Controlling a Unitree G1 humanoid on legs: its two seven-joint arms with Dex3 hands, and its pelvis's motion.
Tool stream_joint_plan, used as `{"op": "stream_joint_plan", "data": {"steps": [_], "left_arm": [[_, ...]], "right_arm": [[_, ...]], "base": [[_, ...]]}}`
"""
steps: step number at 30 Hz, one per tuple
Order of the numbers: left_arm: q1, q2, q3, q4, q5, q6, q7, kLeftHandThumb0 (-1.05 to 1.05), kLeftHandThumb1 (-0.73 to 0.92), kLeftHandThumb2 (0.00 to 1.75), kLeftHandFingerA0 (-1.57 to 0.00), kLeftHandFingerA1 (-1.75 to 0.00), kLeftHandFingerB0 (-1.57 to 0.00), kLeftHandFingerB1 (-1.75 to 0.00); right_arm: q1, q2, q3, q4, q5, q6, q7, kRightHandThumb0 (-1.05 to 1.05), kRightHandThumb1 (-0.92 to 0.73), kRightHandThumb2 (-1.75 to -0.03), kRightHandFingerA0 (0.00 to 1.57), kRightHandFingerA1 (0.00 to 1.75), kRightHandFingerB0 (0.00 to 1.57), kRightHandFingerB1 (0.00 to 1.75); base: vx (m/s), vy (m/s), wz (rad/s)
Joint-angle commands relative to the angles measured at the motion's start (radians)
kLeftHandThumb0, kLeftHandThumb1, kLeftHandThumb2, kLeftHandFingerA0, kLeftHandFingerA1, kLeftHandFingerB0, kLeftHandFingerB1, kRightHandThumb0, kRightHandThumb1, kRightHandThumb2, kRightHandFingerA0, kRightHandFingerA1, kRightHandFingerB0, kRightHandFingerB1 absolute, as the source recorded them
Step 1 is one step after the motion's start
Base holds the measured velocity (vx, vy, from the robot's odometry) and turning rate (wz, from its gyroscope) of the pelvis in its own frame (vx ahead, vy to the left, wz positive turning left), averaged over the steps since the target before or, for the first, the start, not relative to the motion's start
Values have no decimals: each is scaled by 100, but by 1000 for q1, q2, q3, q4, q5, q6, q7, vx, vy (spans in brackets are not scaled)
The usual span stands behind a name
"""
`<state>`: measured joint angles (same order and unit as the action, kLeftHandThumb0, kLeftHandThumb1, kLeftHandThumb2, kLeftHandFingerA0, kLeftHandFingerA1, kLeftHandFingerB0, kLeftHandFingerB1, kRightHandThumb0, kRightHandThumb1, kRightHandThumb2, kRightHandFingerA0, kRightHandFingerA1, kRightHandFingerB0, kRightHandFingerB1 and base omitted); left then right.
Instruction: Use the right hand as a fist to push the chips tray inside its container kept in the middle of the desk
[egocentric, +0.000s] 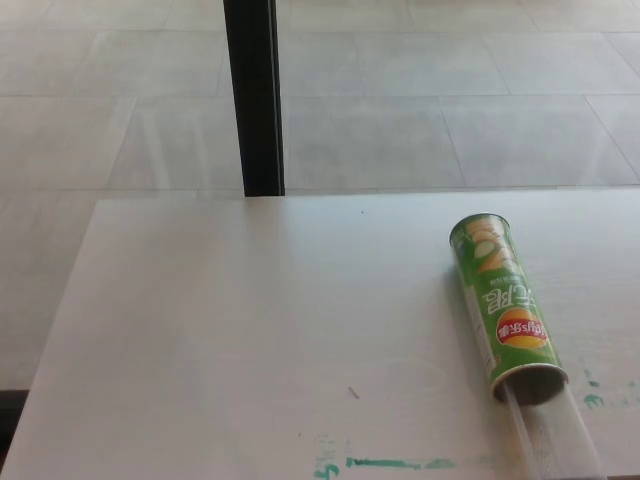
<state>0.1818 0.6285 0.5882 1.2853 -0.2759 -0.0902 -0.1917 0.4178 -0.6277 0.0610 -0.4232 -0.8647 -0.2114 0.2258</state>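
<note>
A green chips can (503, 305) lies on its side on the white desk (250, 330), at the right, its closed end pointing away from me. Its open mouth (530, 382) faces the near edge. A clear plastic tray (555, 435) sticks out of that mouth toward me and runs off the bottom of the picture. Neither of my hands shows in the head view.
Green marker smears (390, 463) line the desk's near edge, with smaller ones (594, 400) right of the can. A black post (252, 95) stands behind the desk's far edge on a tiled floor (420, 100).
</note>
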Motion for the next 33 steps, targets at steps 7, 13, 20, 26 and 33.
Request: {"op": "stream_joint_plan", "data": {"steps": [7,13,20,26,33], "left_arm": [[2,9,-23,9,10,-13,10,-90,42,128,-112,-137,-22,-84],[8,5,-13,2,-12,-12,0,-105,66,99,-68,-144,-43,-119],[12,7,-2,-2,-25,-14,-20,-100,43,131,-124,-151,-37,-97],[5,8,-5,6,-18,-1,-3,-98,44,131,-115,-143,-23,-88],[8,5,-16,19,-6,-17,2,-87,39,125,-103,-132,-18,-82]], "right_arm": [[-110,-15,0,90,8,-20,-17,-70,-92,-72,74,64,57,43],[-144,-3,23,121,0,-36,-49,-70,-92,-70,81,69,62,45],[-202,4,64,168,-30,-19,-53,-71,-92,-71,80,63,63,45],[-265,17,92,217,-57,-4,-83,-70,-92,-71,82,80,63,45],[-353,22,112,303,-44,7,-77,-64,-77,-117,84,79,54,60]], "base": [[0,0,0],[0,0,0],[0,0,0],[0,0,0],[0,0,0]]}}
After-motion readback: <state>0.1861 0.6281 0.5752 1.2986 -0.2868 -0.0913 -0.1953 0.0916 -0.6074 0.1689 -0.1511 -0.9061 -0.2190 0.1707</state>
